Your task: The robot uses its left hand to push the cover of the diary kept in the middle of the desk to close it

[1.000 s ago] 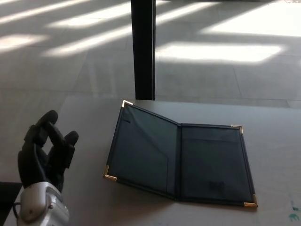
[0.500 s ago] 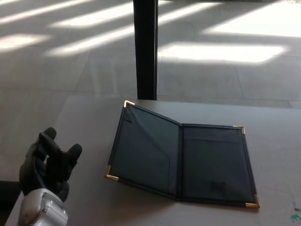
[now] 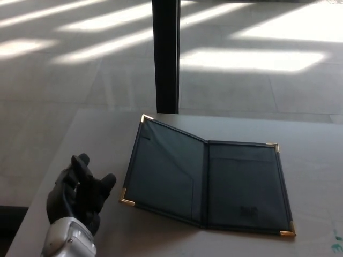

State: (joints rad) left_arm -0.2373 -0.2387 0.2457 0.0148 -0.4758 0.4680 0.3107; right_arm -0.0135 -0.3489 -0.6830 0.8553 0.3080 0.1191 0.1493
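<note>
A dark diary [image 3: 206,179] with gold corner caps lies open in the middle of the grey desk [image 3: 107,139]. Its left cover [image 3: 163,171] is slightly raised from the desk, its right half lies flat. My left hand [image 3: 80,195] is over the desk's left part, just left of the cover's near gold corner [image 3: 126,201]. It holds nothing and its fingers are apart, a small gap away from the cover. My right hand does not show.
A black post [image 3: 165,56] stands upright just behind the desk's far edge, in line with the diary's left cover. Beyond it lies a tiled floor with bright sun stripes. The desk's left edge runs close to my left hand.
My left hand has moved right, from the desk's left edge toward the diary's left cover. The diary has not moved.
</note>
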